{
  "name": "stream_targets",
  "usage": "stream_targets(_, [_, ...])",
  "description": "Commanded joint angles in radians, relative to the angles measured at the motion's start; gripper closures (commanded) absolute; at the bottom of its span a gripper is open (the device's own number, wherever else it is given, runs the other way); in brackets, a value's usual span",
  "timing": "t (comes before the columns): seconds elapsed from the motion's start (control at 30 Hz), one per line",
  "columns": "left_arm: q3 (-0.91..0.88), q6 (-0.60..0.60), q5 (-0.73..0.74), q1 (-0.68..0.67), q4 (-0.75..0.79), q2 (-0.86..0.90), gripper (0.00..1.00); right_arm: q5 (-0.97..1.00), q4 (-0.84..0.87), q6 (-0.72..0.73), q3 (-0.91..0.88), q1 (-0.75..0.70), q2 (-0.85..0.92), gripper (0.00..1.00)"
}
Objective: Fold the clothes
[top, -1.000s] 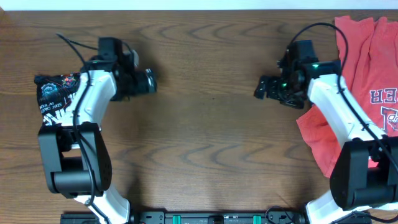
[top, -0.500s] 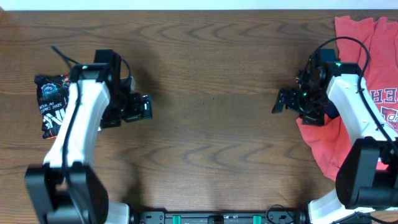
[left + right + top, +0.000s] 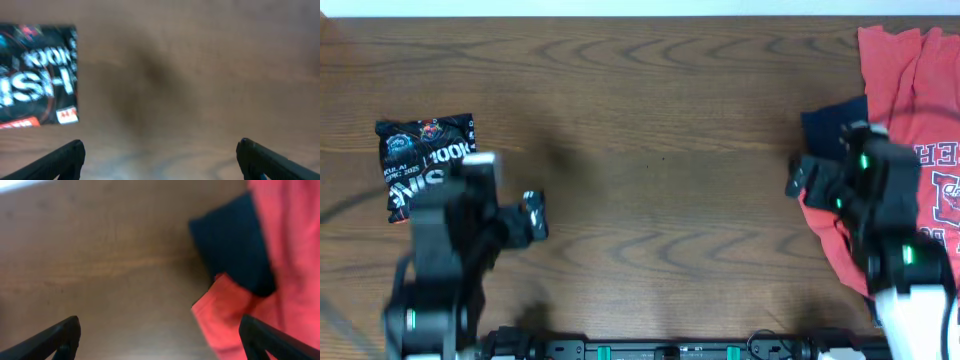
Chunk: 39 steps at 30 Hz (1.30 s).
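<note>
The black jersey (image 3: 425,162) lies folded into a small rectangle at the table's left side, white and orange lettering up. It also shows blurred at the upper left of the left wrist view (image 3: 37,75). My left gripper (image 3: 532,215) is open and empty, to the right of the jersey and a little nearer the front edge; in its wrist view the gripper (image 3: 160,152) has only bare wood between its fingers. My right gripper (image 3: 798,178) is open and empty at the left edge of the red T-shirt; its wrist view (image 3: 160,335) shows wood and red cloth between the fingers.
A red T-shirt with white-edged navy lettering (image 3: 910,120) lies spread at the table's right side, also in the right wrist view (image 3: 285,280). A navy garment (image 3: 832,122) lies at its left edge, seen too in the right wrist view (image 3: 232,242). The wooden table (image 3: 660,130) fills the rest.
Both arms have pulled back toward the front edge. The left arm now covers only a corner of the jersey, which lies mostly in view. The navy garment has come into view from under the right arm.
</note>
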Motion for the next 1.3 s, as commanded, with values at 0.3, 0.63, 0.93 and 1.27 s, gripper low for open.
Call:
stream_targets(0.3, [-0.047,0.009,-0.04,0.0,-0.013,-0.218,0.02,0.121,-0.108,-0.008,-0.097,0.009,-0.254,0.01])
stream_targets(0.63, [-0.047,0.009,-0.04,0.0,-0.013,-0.216,0.02,0.122,-0.238,-0.008,-0.097,0.009,-0.252,0.01])
stream_targets(0.93, [-0.047,0.009,-0.04,0.0,-0.013,-0.216,0.02,0.122,-0.304,-0.01,-0.108,0.008,-0.292,0.01])
stream_targets(1.27, [-0.047,0.009,-0.04,0.0,-0.013,-0.216,0.02,0.069,0.059,-0.154,-0.407,-0.01,-0.611,0.01])
